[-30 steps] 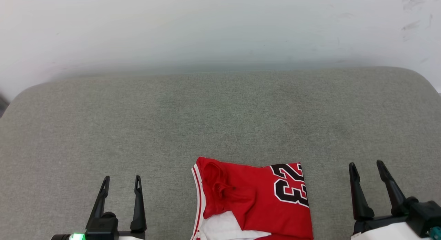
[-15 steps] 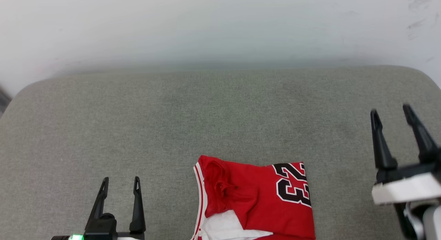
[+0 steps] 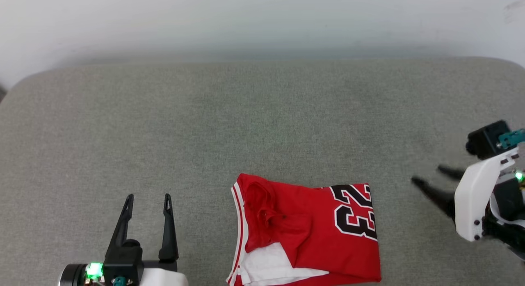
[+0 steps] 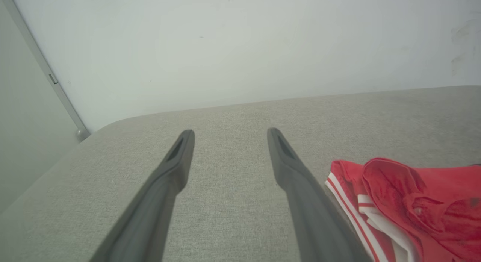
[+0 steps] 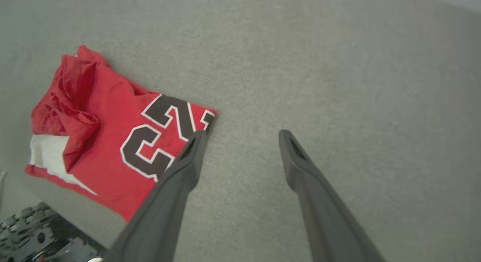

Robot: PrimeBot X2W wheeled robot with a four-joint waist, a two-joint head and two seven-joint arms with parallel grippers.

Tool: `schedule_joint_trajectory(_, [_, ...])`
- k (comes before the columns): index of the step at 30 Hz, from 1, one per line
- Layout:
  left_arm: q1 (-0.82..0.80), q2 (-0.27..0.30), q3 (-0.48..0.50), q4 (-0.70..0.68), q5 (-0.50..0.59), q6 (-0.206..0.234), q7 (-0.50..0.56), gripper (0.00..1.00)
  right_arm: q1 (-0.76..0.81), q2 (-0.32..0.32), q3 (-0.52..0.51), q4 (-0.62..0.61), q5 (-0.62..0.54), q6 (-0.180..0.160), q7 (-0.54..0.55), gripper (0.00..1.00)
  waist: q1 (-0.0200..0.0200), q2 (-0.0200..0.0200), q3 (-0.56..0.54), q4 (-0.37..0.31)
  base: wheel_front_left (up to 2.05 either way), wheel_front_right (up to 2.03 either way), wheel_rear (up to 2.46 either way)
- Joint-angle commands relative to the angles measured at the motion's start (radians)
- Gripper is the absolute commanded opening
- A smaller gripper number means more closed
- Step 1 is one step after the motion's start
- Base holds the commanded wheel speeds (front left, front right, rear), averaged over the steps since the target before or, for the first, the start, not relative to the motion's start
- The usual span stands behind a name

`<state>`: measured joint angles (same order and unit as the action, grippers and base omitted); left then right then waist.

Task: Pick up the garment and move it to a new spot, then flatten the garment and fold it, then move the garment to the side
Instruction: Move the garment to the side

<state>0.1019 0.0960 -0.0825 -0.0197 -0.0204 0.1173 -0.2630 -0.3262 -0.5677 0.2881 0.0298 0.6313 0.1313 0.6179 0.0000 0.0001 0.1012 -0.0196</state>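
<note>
The garment [image 3: 311,232] lies folded into a red rectangle near the front edge of the grey cushion [image 3: 262,122], a black "23" on its right part and a white patch showing at its lower left. It also appears as the garment [image 4: 409,202] and the garment [image 5: 112,138] in the wrist views. My left gripper [image 3: 148,200] hovers open at the lower left, well left of the cloth, empty. My right gripper [image 3: 428,174] hovers open to the right of the garment, fingers pointing left toward it, holding nothing; in its own view my right gripper [image 5: 242,136] is above bare cushion beside the numbered edge.
A pale wall [image 3: 262,23] rises behind the cushion. The cushion's rounded corners sit at the far left and far right. Dark robot base parts [image 5: 34,235] show beyond the cushion's front edge in the right wrist view.
My right arm has swung round, so its fingers now point left toward the garment instead of away from me. The head camera has tilted slightly. The left gripper and garment stay put.
</note>
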Motion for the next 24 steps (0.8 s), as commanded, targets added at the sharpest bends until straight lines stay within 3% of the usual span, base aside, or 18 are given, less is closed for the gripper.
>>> schedule_joint_trajectory(1, [-0.022, -0.001, -0.001, -0.004, 0.007, -0.002, -0.002, 1.0, 0.005, -0.01, 0.018, 0.012, 0.087, -0.001, 0.074, 1.0, 0.0, -0.0001, 0.025, 0.005, 0.0, 0.0, 0.0])
schedule_joint_trajectory(5, [-0.052, -0.002, -0.006, -0.008, 0.01, -0.01, -0.002, 1.0, 0.021, -0.041, 0.037, 0.032, 0.209, -0.001, 0.189, 1.0, 0.0, -0.0001, 0.064, 0.02, 0.0, 0.0, 0.0])
schedule_joint_trajectory(13, [-0.112, -0.007, -0.02, -0.012, 0.014, -0.019, -0.002, 1.0, 0.015, 0.042, 0.08, 0.103, 0.329, -0.001, 0.198, 1.0, 0.0, -0.0001, 0.148, 0.06, 0.0, 0.0, 0.0])
schedule_joint_trajectory(18, [-0.141, -0.013, -0.031, -0.01, 0.014, -0.02, -0.002, 1.0, 0.008, 0.104, 0.15, 0.176, 0.346, -0.001, 0.181, 1.0, 0.0, -0.0001, 0.192, 0.086, 0.0, 0.0, 0.0])
schedule_joint_trajectory(24, [-0.164, -0.019, -0.04, -0.001, 0.011, -0.02, -0.002, 1.0, 0.03, 0.132, 0.301, 0.26, 0.315, -0.002, 0.154, 1.0, 0.0, -0.0001, 0.213, 0.109, 0.0, 0.0, 0.0])
